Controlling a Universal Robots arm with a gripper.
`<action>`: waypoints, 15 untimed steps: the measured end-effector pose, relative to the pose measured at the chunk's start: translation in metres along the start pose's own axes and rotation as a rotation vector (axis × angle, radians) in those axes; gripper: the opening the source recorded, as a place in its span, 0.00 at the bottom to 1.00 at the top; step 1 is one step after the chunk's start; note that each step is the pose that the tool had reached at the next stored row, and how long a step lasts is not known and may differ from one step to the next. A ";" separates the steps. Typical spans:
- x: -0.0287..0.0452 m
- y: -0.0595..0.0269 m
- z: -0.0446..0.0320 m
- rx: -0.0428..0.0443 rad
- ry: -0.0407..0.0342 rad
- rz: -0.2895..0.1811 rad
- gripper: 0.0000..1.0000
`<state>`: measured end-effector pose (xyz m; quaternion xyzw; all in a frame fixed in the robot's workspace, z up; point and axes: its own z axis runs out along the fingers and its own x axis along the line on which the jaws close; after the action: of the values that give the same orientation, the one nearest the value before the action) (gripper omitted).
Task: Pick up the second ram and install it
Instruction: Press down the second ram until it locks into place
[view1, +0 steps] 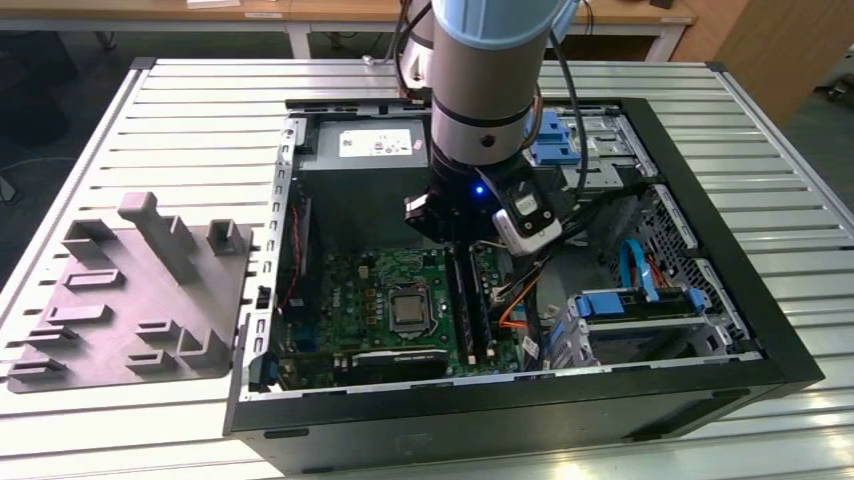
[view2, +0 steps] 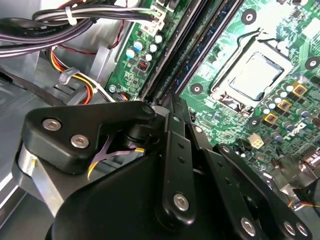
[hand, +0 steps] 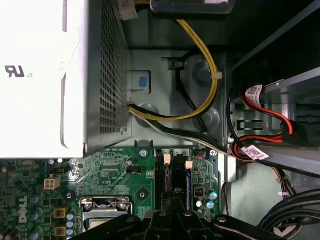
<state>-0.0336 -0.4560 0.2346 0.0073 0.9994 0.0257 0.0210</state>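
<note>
Obstructed and cropped items

The black linkage gripper (view2: 172, 107) covers the near ends of the long black slot rails (view2: 187, 55); its fingertips cannot be made out. The bright grey perforated power-supply box (hand: 75, 75) is cut off by the first wrist view's edge.

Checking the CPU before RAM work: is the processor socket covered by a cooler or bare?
Bare: the processor sits exposed in its socket, no cooler on it.

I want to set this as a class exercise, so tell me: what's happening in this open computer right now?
A robot arm reaches down into an open computer case lying on a slatted table. Its gripper sits right over the black memory slots beside the processor socket on the green motherboard. A bluish memory stick lies along the slots; whether it is fully seated cannot be told.
</note>
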 end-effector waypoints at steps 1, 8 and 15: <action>0.0001 0.0002 0.0007 0.0000 0.0001 0.000 0.10; 0.0002 0.0007 0.0044 -0.0002 0.0000 0.000 0.10; 0.0005 0.0024 0.0099 0.0001 0.0001 0.000 0.10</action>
<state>-0.0336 -0.4531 0.2249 0.0073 0.9994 0.0257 0.0210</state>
